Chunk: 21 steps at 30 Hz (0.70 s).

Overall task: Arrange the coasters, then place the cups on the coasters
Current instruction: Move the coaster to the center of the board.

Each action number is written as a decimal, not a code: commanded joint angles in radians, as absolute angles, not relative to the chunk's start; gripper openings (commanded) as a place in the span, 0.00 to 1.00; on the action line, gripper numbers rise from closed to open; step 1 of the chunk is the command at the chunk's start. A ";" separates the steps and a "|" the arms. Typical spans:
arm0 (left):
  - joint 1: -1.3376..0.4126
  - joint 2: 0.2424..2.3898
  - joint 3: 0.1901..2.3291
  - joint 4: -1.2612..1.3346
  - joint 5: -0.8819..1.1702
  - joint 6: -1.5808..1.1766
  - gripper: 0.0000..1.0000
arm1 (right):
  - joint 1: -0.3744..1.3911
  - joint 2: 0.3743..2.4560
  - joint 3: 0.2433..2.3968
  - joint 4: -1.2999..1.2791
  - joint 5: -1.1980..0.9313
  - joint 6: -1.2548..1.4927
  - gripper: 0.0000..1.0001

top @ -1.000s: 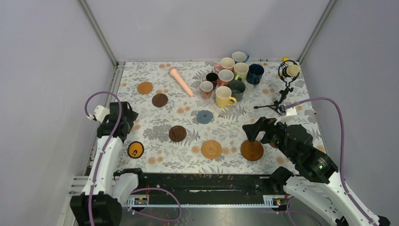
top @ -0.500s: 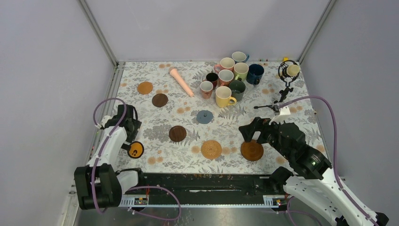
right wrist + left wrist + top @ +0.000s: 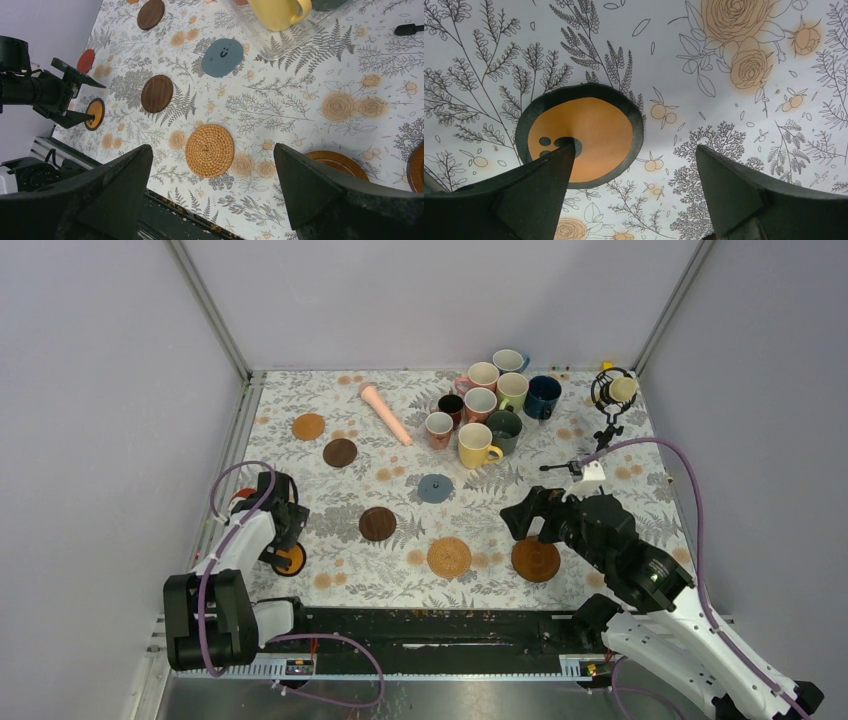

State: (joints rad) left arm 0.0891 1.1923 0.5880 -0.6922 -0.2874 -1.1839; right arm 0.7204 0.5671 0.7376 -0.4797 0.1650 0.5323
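The black coaster with a yellow middle [image 3: 584,137] lies at the near left [image 3: 291,560]. My left gripper [image 3: 634,146] hangs low and open beside it [image 3: 285,540], the left finger [image 3: 534,185] covering the disc's edge. Other coasters lie flat: orange wood [image 3: 308,426], two dark brown [image 3: 340,452] [image 3: 377,523], grey-blue [image 3: 434,488], tan woven [image 3: 449,557], orange-brown [image 3: 536,559], red [image 3: 85,61]. Several cups [image 3: 490,405] cluster at the back, the yellow cup [image 3: 476,444] nearest. My right gripper [image 3: 212,146] is open and empty above the orange-brown coaster's far edge [image 3: 522,518].
A long pink stick [image 3: 385,412] lies left of the cups. A small black tripod microphone [image 3: 608,405] stands at the back right. The cups sit on a clear tray [image 3: 280,42]. Grey walls close the table on three sides.
My left arm has folded down and swung its gripper toward the near edge, onto the black and yellow coaster. My right gripper has crept a little left and farther out.
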 commanded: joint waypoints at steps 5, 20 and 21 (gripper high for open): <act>0.034 1.207 0.571 -0.627 -0.227 -1.205 0.90 | 0.726 0.520 0.730 -0.450 0.186 0.525 1.00; -0.094 1.182 0.628 -0.641 -0.237 -1.235 0.90 | 0.726 0.520 0.733 -0.451 0.188 0.547 1.00; -0.093 1.163 0.637 -0.685 -0.300 -1.274 0.90 | 0.726 0.521 0.735 -0.450 0.187 0.548 0.99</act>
State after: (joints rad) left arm -0.0875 1.2060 0.6003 -0.6334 -0.2459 -1.1915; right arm 0.7204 0.5205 0.7296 -0.4805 0.1673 0.5350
